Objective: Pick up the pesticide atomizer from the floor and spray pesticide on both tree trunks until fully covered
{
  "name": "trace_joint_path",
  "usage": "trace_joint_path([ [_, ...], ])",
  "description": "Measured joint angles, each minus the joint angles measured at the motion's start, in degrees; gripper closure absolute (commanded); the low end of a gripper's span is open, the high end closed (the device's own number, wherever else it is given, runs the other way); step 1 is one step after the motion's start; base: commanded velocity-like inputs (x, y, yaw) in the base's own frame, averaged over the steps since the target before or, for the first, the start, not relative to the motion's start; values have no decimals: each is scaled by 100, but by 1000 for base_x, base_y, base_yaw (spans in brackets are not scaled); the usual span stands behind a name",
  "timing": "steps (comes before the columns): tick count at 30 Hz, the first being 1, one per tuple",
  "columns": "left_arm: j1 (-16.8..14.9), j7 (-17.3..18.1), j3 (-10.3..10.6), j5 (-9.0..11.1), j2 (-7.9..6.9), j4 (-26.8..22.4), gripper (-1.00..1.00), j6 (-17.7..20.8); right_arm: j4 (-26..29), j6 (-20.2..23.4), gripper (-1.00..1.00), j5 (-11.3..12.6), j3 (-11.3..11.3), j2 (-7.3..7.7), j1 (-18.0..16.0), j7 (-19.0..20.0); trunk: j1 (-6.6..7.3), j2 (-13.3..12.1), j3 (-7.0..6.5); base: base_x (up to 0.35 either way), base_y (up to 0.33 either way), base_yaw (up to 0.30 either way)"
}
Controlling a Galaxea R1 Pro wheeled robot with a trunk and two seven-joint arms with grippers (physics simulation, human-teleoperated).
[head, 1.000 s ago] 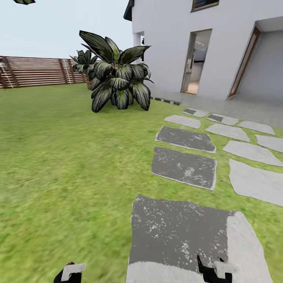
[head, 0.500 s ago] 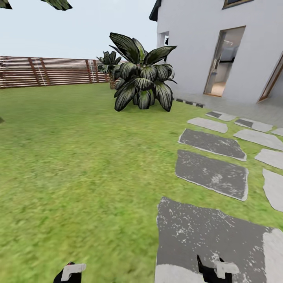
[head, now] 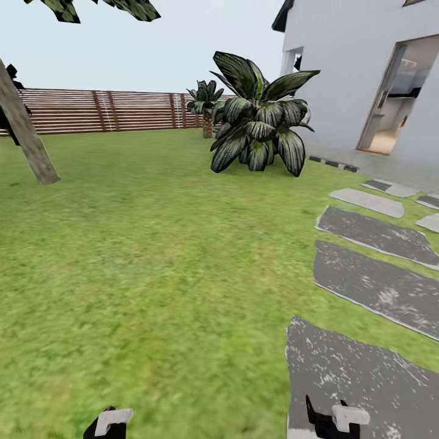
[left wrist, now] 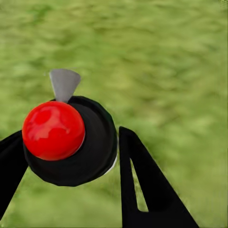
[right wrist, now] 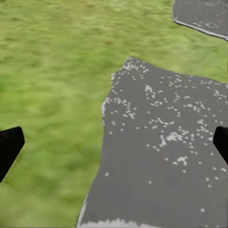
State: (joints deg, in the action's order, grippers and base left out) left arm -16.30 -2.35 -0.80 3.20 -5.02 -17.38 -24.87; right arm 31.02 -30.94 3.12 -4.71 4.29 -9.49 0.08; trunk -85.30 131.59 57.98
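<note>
My left end effector [left wrist: 71,156] is closed on the pesticide atomizer [left wrist: 71,142] above the floor [head: 152,262]. My right end effector [right wrist: 114,142], jaws spread wide, hangs over a stone slab [right wrist: 161,156]. A tree trunk [head: 24,134] stands far left.

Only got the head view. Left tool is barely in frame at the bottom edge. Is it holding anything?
Observer: Yes. In the left wrist view the left tool grips the pesticide atomizer: black body, red ball on top.
Operator: Nozzle aimed at what?
Observer: The grey nozzle points away from the wrist, at blurred grass.
Operator: Right tool?
Observer: The right tool is open, fingers wide apart, nothing between them.
</note>
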Motion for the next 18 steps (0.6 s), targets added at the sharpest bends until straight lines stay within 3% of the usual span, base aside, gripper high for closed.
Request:
trace_joint_path([
  [18,0,0,1,0,-2,0,100,0,0,0,-100,0,0,0,0,0,1,0,0,140,304,279],
])
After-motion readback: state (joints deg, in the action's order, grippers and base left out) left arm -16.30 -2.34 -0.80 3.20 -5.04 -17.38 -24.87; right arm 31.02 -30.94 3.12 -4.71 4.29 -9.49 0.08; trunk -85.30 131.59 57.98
